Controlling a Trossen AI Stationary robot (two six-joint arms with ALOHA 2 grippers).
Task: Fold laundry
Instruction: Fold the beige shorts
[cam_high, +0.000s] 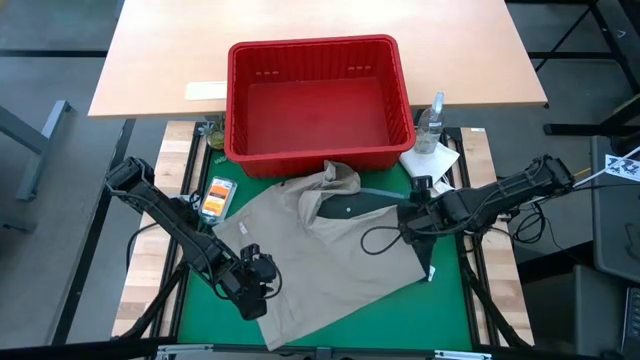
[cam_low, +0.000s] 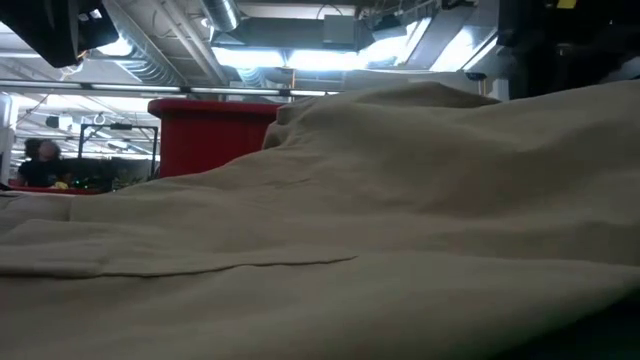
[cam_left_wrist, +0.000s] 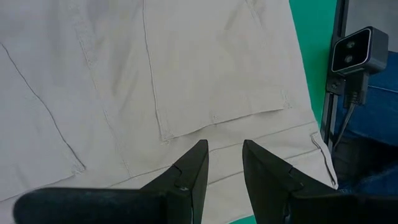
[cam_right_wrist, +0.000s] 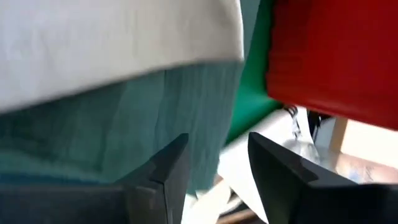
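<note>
One beige khaki cotton garment (cam_high: 330, 265) lies spread over the green mat (cam_high: 450, 310) in the middle of the counter, its upper edge bunched against one empty red plastic basket (cam_high: 318, 100) at the far side. One dark olive green piece (cam_high: 352, 207) shows from under the khaki near the basket. One clear bottle (cam_high: 431, 122) stands by the basket's right corner.

The left gripper (cam_left_wrist: 222, 163) is stretched low toward the near left edge, its jaws narrowly parted above the khaki and holding nothing. The right gripper (cam_right_wrist: 217, 163) reaches in from the right edge, its jaws parted, empty, beside the khaki.
</note>
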